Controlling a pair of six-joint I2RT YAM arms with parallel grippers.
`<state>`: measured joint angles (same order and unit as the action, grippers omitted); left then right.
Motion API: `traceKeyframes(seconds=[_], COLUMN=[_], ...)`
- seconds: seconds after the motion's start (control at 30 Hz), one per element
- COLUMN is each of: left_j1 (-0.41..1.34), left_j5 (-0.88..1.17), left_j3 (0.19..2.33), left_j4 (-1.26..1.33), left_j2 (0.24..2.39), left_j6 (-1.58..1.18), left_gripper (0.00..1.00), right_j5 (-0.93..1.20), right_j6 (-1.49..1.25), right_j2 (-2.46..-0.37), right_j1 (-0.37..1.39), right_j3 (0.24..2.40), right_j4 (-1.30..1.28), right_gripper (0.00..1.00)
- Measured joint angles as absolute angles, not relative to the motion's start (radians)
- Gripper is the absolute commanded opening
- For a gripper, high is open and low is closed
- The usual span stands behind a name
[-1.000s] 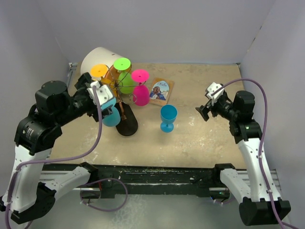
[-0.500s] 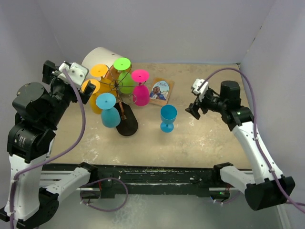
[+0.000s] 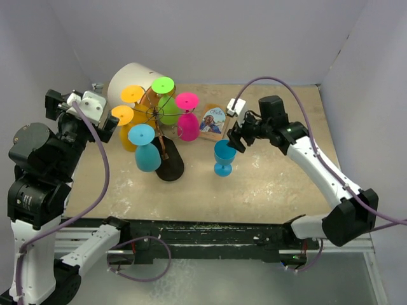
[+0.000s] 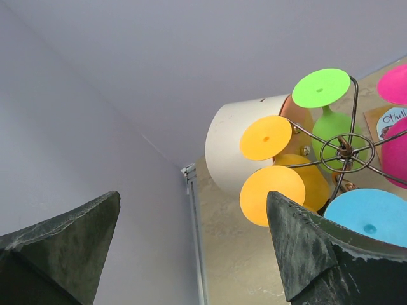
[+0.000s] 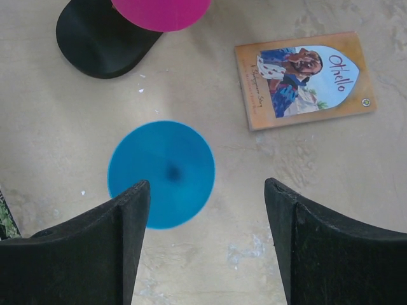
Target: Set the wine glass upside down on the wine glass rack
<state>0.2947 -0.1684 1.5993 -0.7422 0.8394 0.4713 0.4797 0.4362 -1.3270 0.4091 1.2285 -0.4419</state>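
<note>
wine glass [image 3: 224, 154] (blue, upright) sits just under right gripper [image 3: 234, 141] — jaws wide open, empty.

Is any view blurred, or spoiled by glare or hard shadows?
Top external: soft, even light, no glare, only a faint shadow by the blue wine glass. Right wrist: the book title reads sharply, the glass looks slightly softer, the right gripper shows as dark shapes. Left wrist: the left gripper is dark and near the lens, while the wine glass rack wires look crisp.
</note>
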Motion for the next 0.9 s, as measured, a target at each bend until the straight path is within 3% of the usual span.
traceKeyframes(seconds=[0.33,0.53,0.73,0.9], left_j1=[0.295,0.295,0.295,0.295], left_j5=[-0.168,-0.161,-0.160,-0.160], left_j3=[1.590,1.571,1.559,1.559], left_j4=[-0.739,-0.725,-0.721,-0.720], left_j2=[0.842,0.837,0.837,0.836], left_j6=[0.472,0.472,0.472,0.472], left_gripper=[0.99,0.99,0.99,0.99], right_j5=[0.321,0.269,0.252,0.251], right_j6=[0.402,0.391,0.388,0.388], right_j2=[-1.458,-1.514,-1.520,-1.520], right_j1=[0.489,0.504,0.511,0.511], right_j3=[1.282,1.303,1.307,1.312], right_j4=[-0.492,-0.525,-0.543,-0.544], right_gripper=[0.59,0.39,0.26,0.24])
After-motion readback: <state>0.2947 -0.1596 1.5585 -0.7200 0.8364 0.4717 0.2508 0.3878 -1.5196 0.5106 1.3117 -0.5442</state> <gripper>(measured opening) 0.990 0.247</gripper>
